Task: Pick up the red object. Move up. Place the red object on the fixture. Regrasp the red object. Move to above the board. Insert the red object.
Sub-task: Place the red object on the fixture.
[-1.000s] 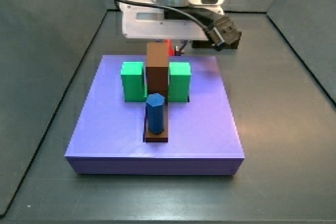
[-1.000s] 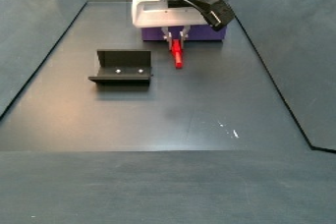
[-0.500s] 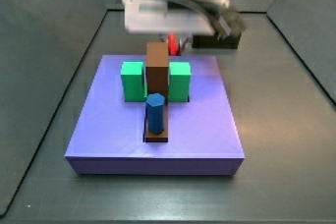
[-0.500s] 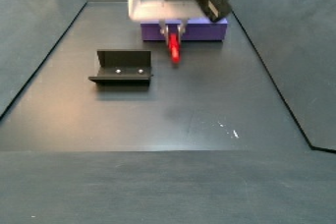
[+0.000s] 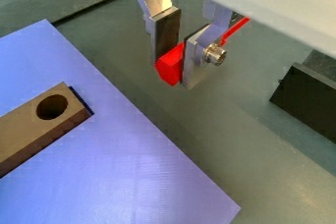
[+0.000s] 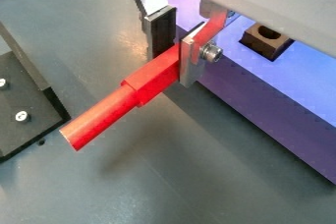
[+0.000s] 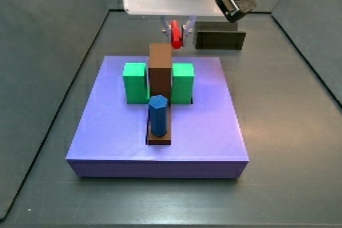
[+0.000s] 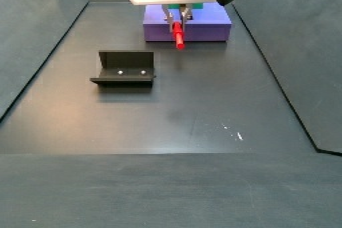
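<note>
My gripper (image 6: 180, 51) is shut on the red object (image 6: 118, 105), a long red peg that sticks out sideways from between the fingers. In a side view the red object (image 8: 178, 32) hangs above the floor, just in front of the board (image 8: 207, 30). The gripper (image 7: 175, 22) sits high behind the board (image 7: 160, 122), near its far edge. The fixture (image 8: 123, 69) stands on the dark floor, apart from the peg, and also shows as the fixture (image 7: 221, 40) behind the board. In a wrist view the red object (image 5: 170, 67) shows end-on in the gripper (image 5: 182, 56).
On the board stand two green blocks (image 7: 135, 82), a tall brown block (image 7: 160, 67) and a blue cylinder (image 7: 158, 115). A brown block with a round hole (image 5: 39, 125) lies on the purple slab. Dark walls bound the floor on both sides.
The gripper has risen with the red object clamped in it, lifting the peg off the floor. The board and fixture have not moved.
</note>
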### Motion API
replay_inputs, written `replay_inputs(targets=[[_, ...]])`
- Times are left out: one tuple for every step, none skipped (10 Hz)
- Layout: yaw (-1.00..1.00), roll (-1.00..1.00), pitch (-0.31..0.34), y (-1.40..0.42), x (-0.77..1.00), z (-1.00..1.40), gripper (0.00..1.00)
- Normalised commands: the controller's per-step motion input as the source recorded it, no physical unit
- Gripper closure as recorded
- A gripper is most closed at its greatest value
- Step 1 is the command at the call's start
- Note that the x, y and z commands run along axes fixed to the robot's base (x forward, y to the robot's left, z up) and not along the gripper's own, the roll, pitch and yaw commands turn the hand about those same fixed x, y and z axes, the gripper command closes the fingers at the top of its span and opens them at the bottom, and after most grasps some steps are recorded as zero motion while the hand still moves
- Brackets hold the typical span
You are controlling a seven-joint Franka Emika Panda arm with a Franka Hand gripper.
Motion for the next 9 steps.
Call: replay_inputs(targets=[[-0.19,-1.0,-0.117,0.15,0.22,0.16,1.0],[-0.19,-1.0,-0.117,0.15,0.22,0.16,1.0],[-0.19,-1.0,-0.117,0.15,0.22,0.16,1.0],[-0.19,-1.0,-0.117,0.15,0.22,0.16,1.0],[-0.19,-1.0,-0.117,0.15,0.22,0.16,1.0],[-0.19,-1.0,-0.117,0.15,0.22,0.16,1.0],[-0.18,-1.0,-0.111,0.15,0.23,0.15,1.0],[-0.17,-1.0,-0.094,0.16,0.26,0.15,1.0],[-0.17,-1.0,-0.089,0.16,0.27,0.15,1.0]])
